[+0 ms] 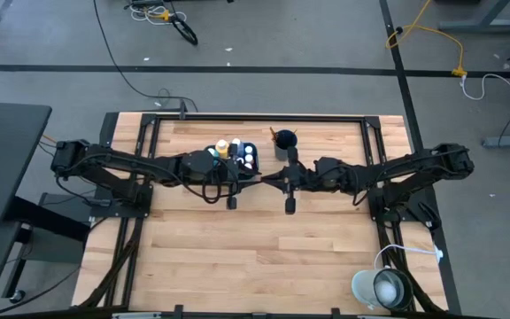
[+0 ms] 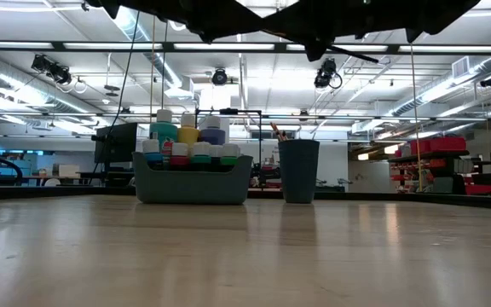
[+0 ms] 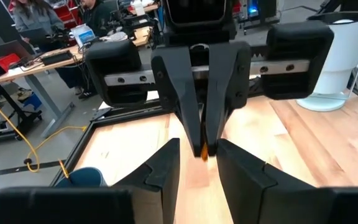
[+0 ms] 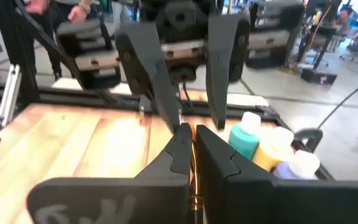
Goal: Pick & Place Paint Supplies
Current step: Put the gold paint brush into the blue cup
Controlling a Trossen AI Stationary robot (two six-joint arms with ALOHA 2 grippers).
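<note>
High cam overhead, low cam table-level, wrist cams face each other

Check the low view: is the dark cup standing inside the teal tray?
No. The dark cup stands on the table beside the teal tray, with a clear gap between them.

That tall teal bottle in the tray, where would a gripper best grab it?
By its white cap and neck, coming straight down. The teal bottle stands upright, packed among other bottles in the tray, so only its top is free; the tray wall and neighbours block its sides. The open left gripper looks free for it.
</note>
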